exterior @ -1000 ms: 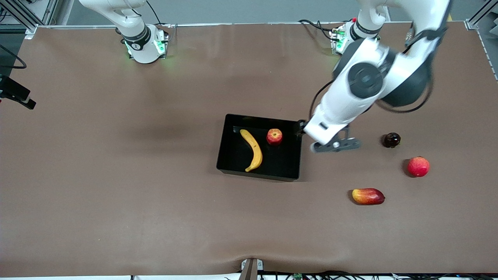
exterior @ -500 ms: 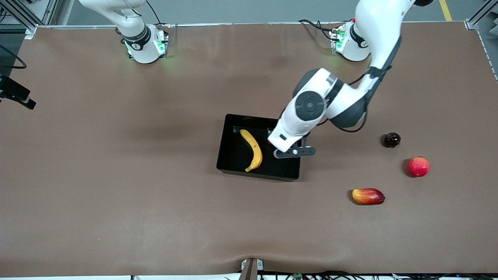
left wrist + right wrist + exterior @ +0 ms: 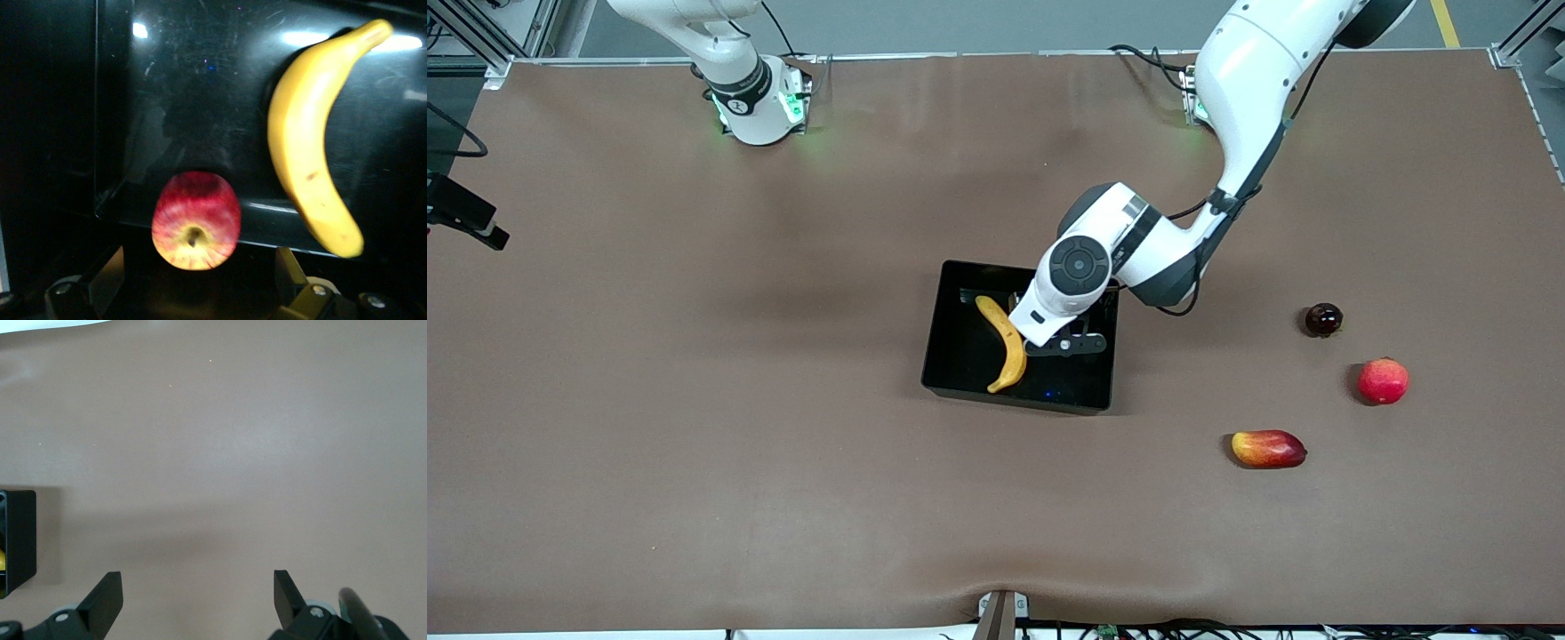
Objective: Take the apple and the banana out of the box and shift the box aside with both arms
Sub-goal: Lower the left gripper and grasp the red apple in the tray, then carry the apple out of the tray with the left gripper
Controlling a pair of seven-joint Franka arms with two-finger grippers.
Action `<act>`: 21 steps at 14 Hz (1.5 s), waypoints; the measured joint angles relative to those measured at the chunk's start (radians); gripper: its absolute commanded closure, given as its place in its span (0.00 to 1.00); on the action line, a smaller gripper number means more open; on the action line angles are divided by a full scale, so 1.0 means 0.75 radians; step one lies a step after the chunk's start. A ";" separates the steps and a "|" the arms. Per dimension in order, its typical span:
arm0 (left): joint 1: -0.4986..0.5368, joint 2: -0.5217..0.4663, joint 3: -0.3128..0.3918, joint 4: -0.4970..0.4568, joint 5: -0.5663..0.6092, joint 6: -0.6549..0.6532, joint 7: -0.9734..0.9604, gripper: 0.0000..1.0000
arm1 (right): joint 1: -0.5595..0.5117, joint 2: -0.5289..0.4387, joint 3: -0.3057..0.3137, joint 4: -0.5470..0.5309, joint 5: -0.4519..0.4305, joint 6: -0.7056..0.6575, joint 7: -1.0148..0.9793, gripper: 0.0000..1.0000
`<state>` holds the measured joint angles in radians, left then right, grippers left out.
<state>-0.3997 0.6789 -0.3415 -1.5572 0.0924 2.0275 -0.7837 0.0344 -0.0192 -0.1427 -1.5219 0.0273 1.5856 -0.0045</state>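
The black tray (image 3: 960,356) lies mid-table. The yellow banana (image 3: 1009,347) lies in it. The small red apple is hidden in the front view under the left arm's hand. In the left wrist view the apple (image 3: 195,219) sits on the tray's glossy floor (image 3: 200,100) beside the banana (image 3: 307,133). My left gripper (image 3: 1060,333) hangs over the apple, and its open fingers stand wide apart on either side of it (image 3: 198,267) without touching it. My right gripper (image 3: 198,587) is open and empty over bare table. It is partly out of the front view, at the left edge. The tray's corner (image 3: 20,540) shows in the right wrist view.
Toward the left arm's end of the table lie an oval red-yellow mango (image 3: 1268,448), a pinkish-red round fruit (image 3: 1383,380) and a small dark round fruit (image 3: 1322,319). The right arm waits, folded up at its base (image 3: 756,102).
My left arm has swung from beside the tray's end to over the tray and come down over the apple, which it now hides in the front view. The fruits have not moved.
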 measured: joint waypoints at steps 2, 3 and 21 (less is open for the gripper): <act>0.000 0.030 0.002 -0.005 0.050 0.015 -0.034 0.00 | 0.000 0.001 0.000 0.000 0.000 0.000 0.000 0.00; 0.000 0.047 0.002 -0.006 0.060 0.026 -0.047 0.00 | 0.000 0.001 0.000 0.000 0.000 0.000 0.000 0.00; 0.065 -0.044 0.015 0.118 0.164 0.081 -0.084 1.00 | 0.000 0.038 0.004 0.000 0.001 -0.003 0.000 0.00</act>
<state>-0.3510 0.6459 -0.3301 -1.4688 0.2154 2.0884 -0.8468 0.0348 0.0096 -0.1398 -1.5220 0.0280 1.5833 -0.0047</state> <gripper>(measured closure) 0.317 0.000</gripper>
